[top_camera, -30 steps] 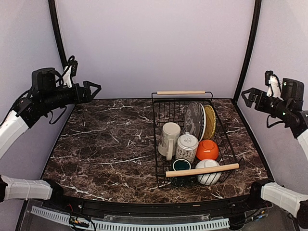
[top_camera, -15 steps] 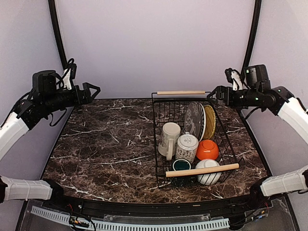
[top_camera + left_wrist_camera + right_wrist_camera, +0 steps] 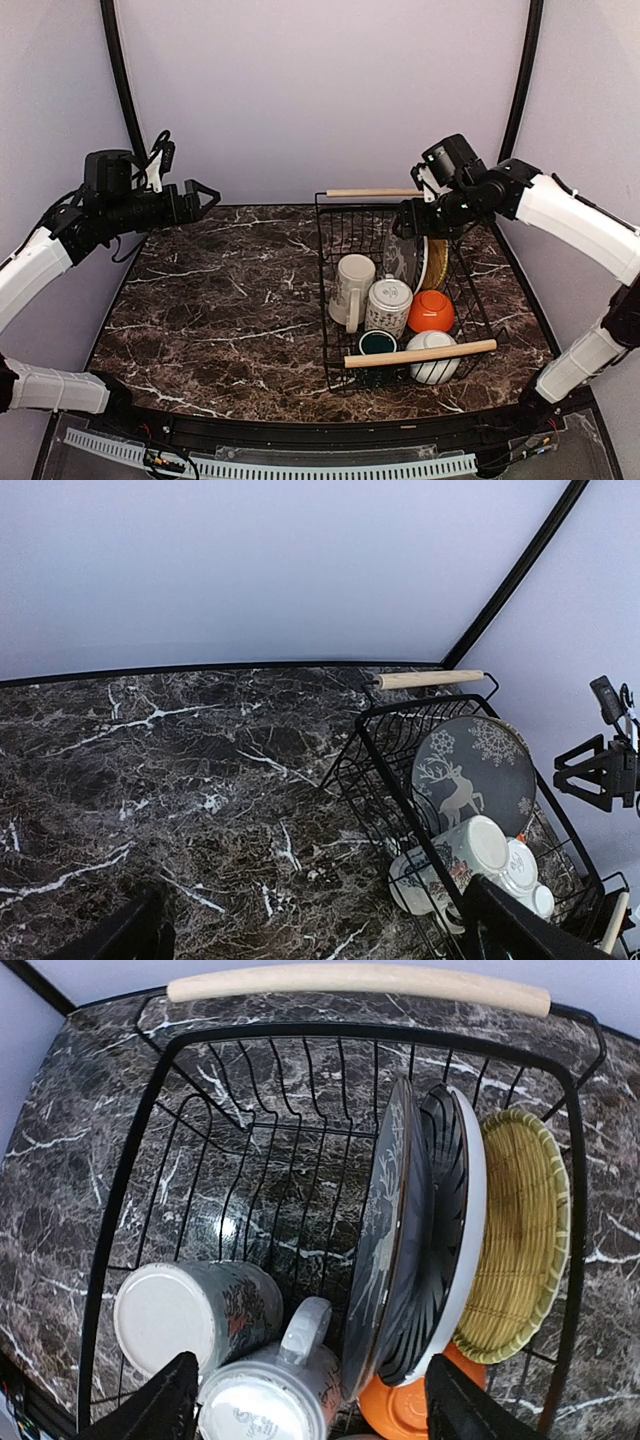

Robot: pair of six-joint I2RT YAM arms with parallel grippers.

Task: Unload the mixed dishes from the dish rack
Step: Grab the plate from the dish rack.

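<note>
The black wire dish rack (image 3: 325,300) stands right of centre with two wooden handles. In it are a dark grey plate (image 3: 403,250) with a deer print, a radial-patterned plate (image 3: 450,1240) behind it and a lime-green ribbed plate (image 3: 437,250), all standing on edge. There are also a cream mug (image 3: 352,285), a patterned mug (image 3: 388,305), an orange bowl (image 3: 431,312), a dark green cup (image 3: 377,343) and a white bowl (image 3: 435,360). My right gripper (image 3: 405,220) hovers open above the plates at the rack's far end, touching nothing. My left gripper (image 3: 200,193) is open and empty, high at the far left.
The marble tabletop (image 3: 220,300) spreads left of the rack. The near wooden handle (image 3: 420,353) lies across the white bowl and green cup; the far handle (image 3: 375,192) is by the back wall. Purple walls and black corner poles enclose the table.
My right arm has swung in from the far right wall to above the rack's far end. My left gripper has shifted slightly to the right.
</note>
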